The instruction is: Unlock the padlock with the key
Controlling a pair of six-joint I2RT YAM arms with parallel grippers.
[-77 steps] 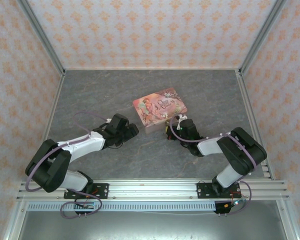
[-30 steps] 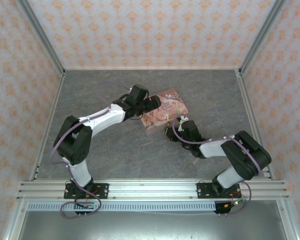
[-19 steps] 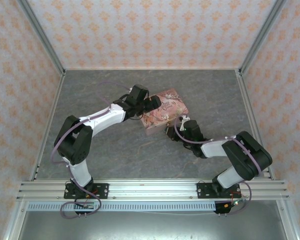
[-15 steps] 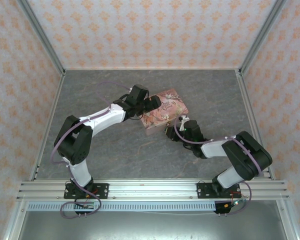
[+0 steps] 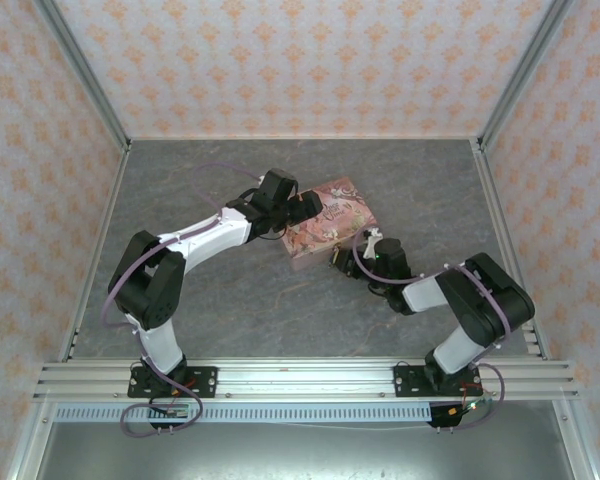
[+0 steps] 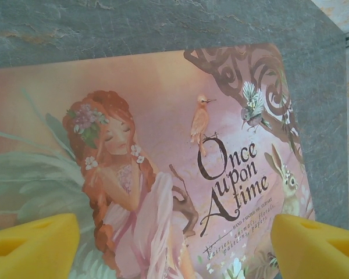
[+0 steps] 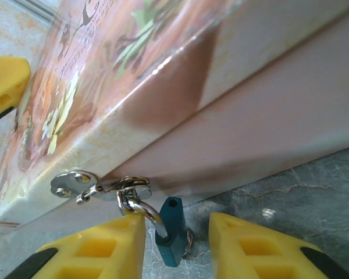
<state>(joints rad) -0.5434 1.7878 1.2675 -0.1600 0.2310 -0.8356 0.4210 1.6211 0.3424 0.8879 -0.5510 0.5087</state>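
- Since the padlock is hanging at the near side wall of the tin, straight ahead of my right gripper, this arm is sitting far nearer to it than my left one.
- In my right wrist view its long axis is running roughly upright, leaning a little. The thin shackle end is pointing up, hooked through a small ring on the tin's side. The teal body is pointing down at the table.
- I am holding my right fingers apart, one on each side of the padlock's body, and they are pinching nothing. One is sitting just beside the shackle, while the other is leaving a plainer gap.
- So the padlock is lying between my fingertips, low and central, not off to either side.
- I am not making out the key with any certainty. A small bit of metal is peeking out beside the padlock's lower end, and I cannot tell whether that is it.
- My left gripper is hovering over the left end of the tin's lid, fingers spread wide and gripping nothing.
- I am judging that the coming move is turning on that upright axis, because the key would have to line up with the lower end of the body, a face that is hiding from me.
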